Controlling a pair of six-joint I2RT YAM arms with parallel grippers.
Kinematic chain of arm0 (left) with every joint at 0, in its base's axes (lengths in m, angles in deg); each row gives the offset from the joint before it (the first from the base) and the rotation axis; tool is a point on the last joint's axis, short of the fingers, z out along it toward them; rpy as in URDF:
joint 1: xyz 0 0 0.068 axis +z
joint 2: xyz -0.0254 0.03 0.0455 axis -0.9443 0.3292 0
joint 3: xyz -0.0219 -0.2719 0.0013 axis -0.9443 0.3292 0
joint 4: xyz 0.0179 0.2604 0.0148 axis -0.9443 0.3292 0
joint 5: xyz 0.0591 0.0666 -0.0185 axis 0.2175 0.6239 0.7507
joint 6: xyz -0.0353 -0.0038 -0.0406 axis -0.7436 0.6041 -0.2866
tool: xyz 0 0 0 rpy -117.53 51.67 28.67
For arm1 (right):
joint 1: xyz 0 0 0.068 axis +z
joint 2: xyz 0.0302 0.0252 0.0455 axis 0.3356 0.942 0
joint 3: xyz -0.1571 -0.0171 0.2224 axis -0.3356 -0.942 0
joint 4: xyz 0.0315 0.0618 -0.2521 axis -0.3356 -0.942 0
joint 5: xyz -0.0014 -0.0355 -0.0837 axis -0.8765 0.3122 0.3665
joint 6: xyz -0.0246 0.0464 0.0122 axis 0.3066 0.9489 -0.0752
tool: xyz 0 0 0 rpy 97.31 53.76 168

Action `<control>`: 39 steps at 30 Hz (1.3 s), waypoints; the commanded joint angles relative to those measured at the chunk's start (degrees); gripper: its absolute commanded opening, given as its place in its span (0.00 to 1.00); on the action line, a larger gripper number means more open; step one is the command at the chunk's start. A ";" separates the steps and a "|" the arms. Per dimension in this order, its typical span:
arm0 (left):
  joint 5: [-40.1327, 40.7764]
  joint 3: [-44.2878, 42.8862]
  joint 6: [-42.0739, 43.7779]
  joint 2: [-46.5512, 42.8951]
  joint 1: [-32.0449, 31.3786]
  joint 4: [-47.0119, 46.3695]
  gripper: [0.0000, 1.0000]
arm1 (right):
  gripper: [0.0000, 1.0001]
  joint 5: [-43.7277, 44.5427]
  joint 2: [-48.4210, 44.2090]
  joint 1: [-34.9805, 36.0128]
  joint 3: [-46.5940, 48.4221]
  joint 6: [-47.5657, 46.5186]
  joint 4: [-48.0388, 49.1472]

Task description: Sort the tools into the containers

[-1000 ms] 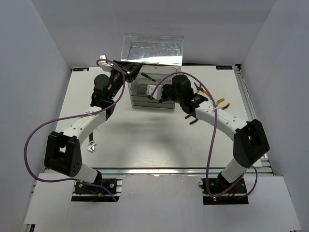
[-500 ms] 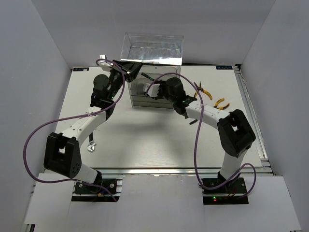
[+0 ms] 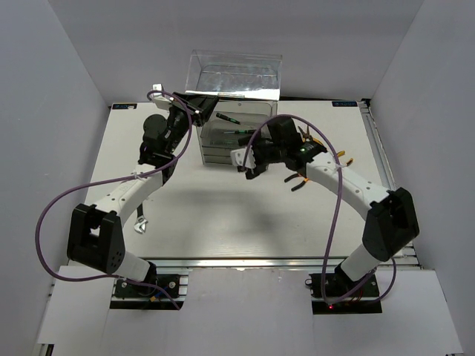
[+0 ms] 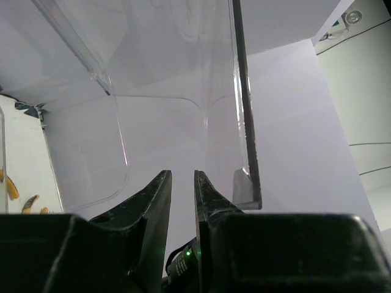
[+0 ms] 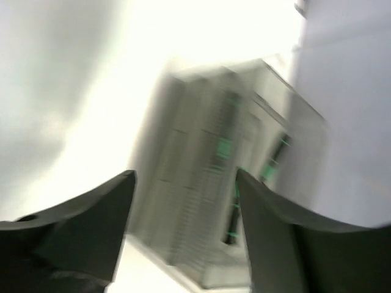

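The containers are clear drawers in a transparent cabinet (image 3: 223,148) at the table's back. Its clear lid stands open above it, with my left gripper (image 3: 199,106) part open at its edge; in the left wrist view the clear lid (image 4: 165,91) stretches away from the narrow jaws of the left gripper (image 4: 182,174). Two black screwdrivers (image 3: 237,132) lie in the cabinet's open top. My right gripper (image 3: 245,159) is open and empty in front of the cabinet. The right wrist view is blurred: the right gripper (image 5: 184,173) faces the cabinet (image 5: 201,201). Orange-handled pliers (image 3: 312,139) lie to the right, and a silver wrench (image 3: 139,225) at near left.
A second pair of orange pliers (image 3: 341,157) lies further right, and a small black tool (image 3: 297,185) sits under the right forearm. Purple cables (image 3: 52,208) loop off both arms. Grey walls close in the table on three sides.
My right gripper opened wide and drew back from the cabinet toward the near side. A second screwdriver now lies in the cabinet's top. The left arm held still.
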 commanded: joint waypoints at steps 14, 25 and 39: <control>2.32 7.42 0.84 -5.55 0.15 2.60 0.33 | 0.73 4.01 -19.06 4.03 -17.36 5.14 12.58; 1.62 7.86 1.19 -5.19 0.15 2.77 0.34 | 0.80 21.61 -14.05 4.56 -16.05 10.16 33.42; 1.00 12.43 1.10 -5.81 0.24 4.09 0.37 | 0.85 21.25 -15.81 4.56 -17.72 7.78 37.47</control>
